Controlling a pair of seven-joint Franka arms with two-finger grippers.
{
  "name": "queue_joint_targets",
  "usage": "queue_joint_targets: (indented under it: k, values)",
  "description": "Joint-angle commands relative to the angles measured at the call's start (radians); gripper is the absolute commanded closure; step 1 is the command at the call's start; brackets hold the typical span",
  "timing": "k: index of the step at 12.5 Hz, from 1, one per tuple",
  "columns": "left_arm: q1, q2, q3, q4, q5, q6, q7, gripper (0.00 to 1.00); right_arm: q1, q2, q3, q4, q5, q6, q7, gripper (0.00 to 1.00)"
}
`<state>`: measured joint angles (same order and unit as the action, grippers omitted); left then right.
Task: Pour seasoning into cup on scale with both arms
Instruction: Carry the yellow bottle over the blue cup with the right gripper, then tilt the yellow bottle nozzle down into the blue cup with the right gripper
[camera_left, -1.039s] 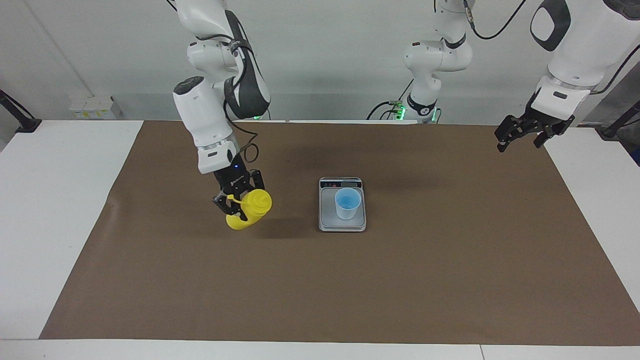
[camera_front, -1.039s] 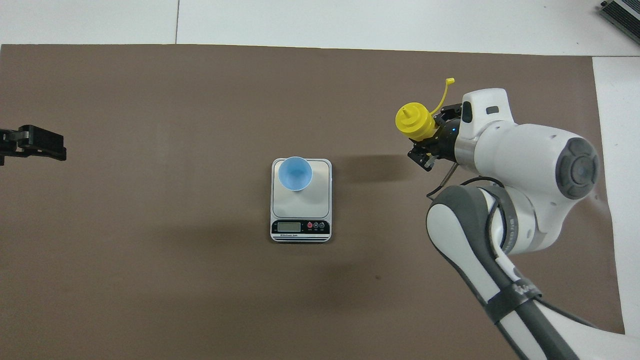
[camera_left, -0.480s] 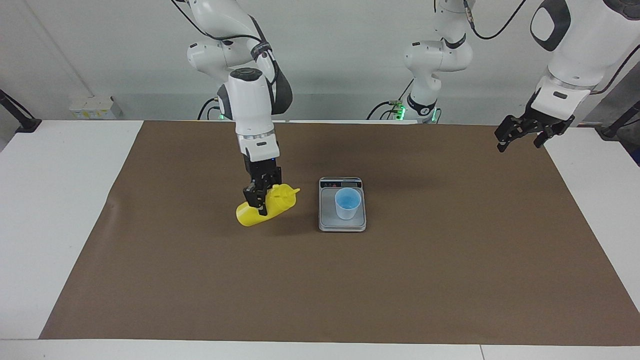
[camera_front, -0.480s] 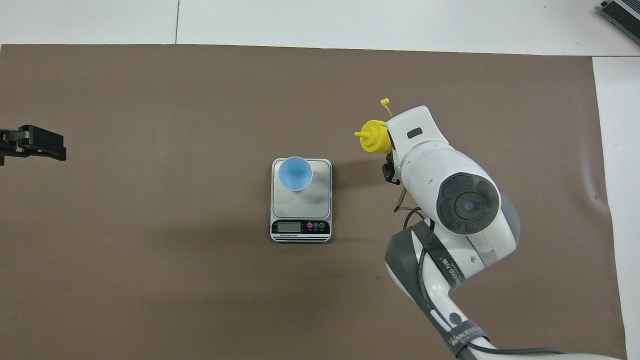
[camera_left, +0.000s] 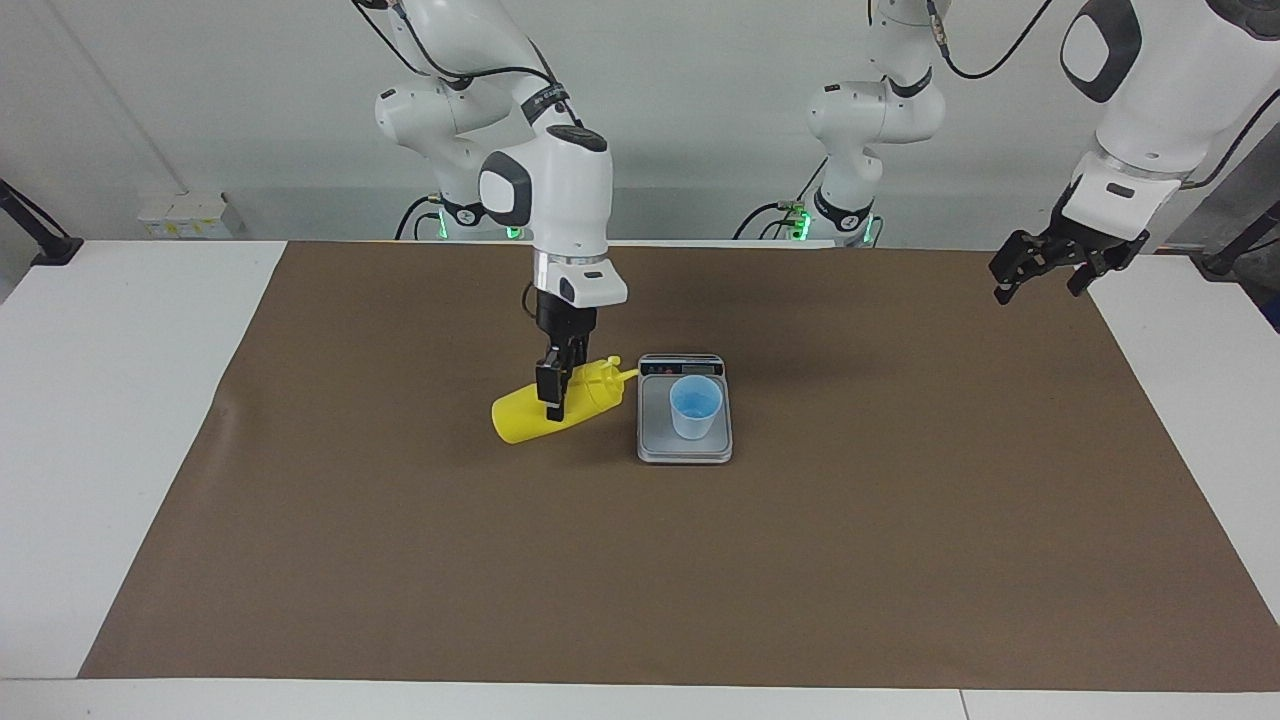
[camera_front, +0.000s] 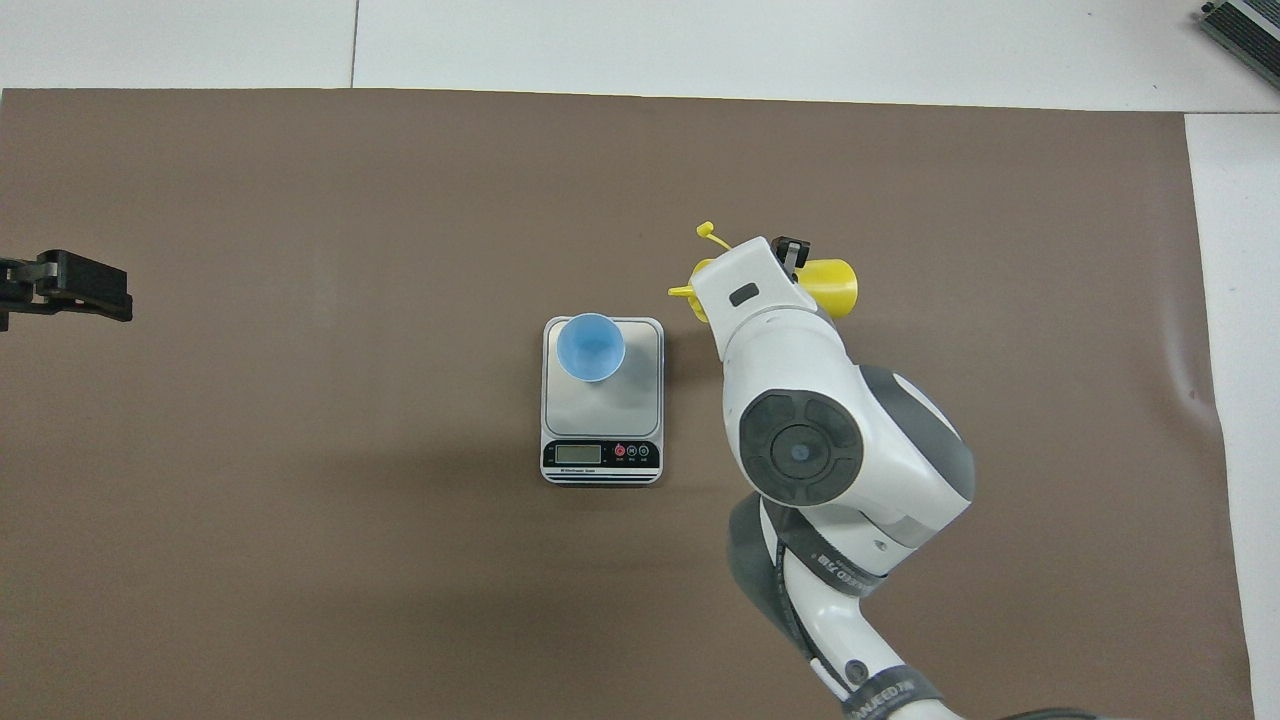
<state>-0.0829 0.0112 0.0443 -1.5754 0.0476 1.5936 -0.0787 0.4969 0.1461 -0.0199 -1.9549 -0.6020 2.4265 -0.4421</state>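
Note:
My right gripper is shut on the yellow seasoning bottle, held nearly on its side above the mat, its nozzle pointing at the scale from beside it. In the overhead view the arm's wrist covers most of the seasoning bottle; only its base and nozzle tip show. The light blue cup stands upright on the scale's plate, seen from above as the cup at the plate's end away from the display. My left gripper waits open in the air over the left arm's end of the table, also seen as the left gripper.
A brown mat covers most of the white table. My left arm's white base stands at the robots' edge of the table.
My right arm has carried the bottle toward the scale and tipped it from roughly upright to nearly horizontal. The cup, the scale and the left gripper have not moved.

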Motion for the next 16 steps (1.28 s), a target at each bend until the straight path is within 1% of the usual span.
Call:
queue_joint_targets:
  k: [1,3,6,7,8,9,10,12,13,14,16]
  values:
    - [0.012,-0.017,-0.006,-0.011,0.000,-0.014,0.005,0.00,0.053,0.018,0.000,0.033,-0.106,-0.062,0.142,0.61]
    - [0.012,-0.017,-0.006,-0.009,0.000,-0.014,0.005,0.00,0.071,0.035,0.000,0.044,-0.224,-0.086,0.218,0.61]
    - [0.012,-0.017,-0.006,-0.011,0.000,-0.015,0.005,0.00,0.120,0.059,0.000,0.044,-0.309,-0.115,0.235,0.62]
    - [0.012,-0.017,-0.006,-0.011,0.000,-0.014,0.005,0.00,0.130,0.067,0.000,0.050,-0.347,-0.125,0.235,0.63]
    - [0.012,-0.017,-0.006,-0.011,0.000,-0.014,0.005,0.00,0.159,0.084,0.000,0.069,-0.393,-0.171,0.238,0.67]
    - [0.012,-0.017,-0.006,-0.011,0.000,-0.014,0.005,0.00,0.182,0.090,0.000,0.077,-0.463,-0.217,0.299,0.69]
    - [0.012,-0.017,-0.006,-0.011,0.000,-0.014,0.005,0.00,0.186,0.092,0.001,0.077,-0.501,-0.227,0.348,0.70]
    - [0.012,-0.017,-0.006,-0.011,0.000,-0.014,0.005,0.00,0.199,0.102,0.003,0.076,-0.560,-0.248,0.379,0.70]
    - [0.012,-0.017,-0.006,-0.011,0.000,-0.014,0.005,0.00,0.231,0.101,0.001,0.062,-0.650,-0.277,0.446,0.71]
    - [0.012,-0.017,-0.006,-0.011,0.000,-0.014,0.005,0.00,0.242,0.099,0.003,0.048,-0.752,-0.315,0.542,0.71]
    - [0.012,-0.017,-0.006,-0.011,0.000,-0.015,0.005,0.00,0.282,0.116,0.003,0.018,-0.876,-0.355,0.687,0.71]
